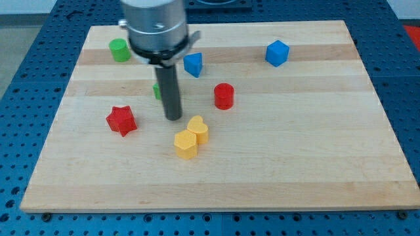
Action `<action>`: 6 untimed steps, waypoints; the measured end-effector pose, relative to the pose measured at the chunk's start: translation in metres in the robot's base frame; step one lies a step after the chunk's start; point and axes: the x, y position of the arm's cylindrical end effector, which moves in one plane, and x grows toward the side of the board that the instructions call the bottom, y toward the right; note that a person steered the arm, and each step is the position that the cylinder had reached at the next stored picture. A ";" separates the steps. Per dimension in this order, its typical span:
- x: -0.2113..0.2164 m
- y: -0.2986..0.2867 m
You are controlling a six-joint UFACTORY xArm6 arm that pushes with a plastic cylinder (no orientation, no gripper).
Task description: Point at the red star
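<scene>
— Where's my tip sitting?

— On the wooden board, bare rod, nothing to clench or release. The red star lies to its left in the view, near but apart.

— What else is close?

— The yellow heart-like block just to its lower right, touching a yellow hexagonal block — and a red cylinder up to the right. A green block peeks from behind the rod; shape I cannot tell.

— Further off?

— A blue block above, a blue cube far upper right, a green cylinder upper left.

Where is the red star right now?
The red star sits on the board's left half in the camera view, left of my tip and apart from it, with the yellow blocks further right.
</scene>
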 end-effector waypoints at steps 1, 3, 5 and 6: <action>-0.017 -0.032; -0.048 -0.095; -0.008 -0.145; 0.009 -0.139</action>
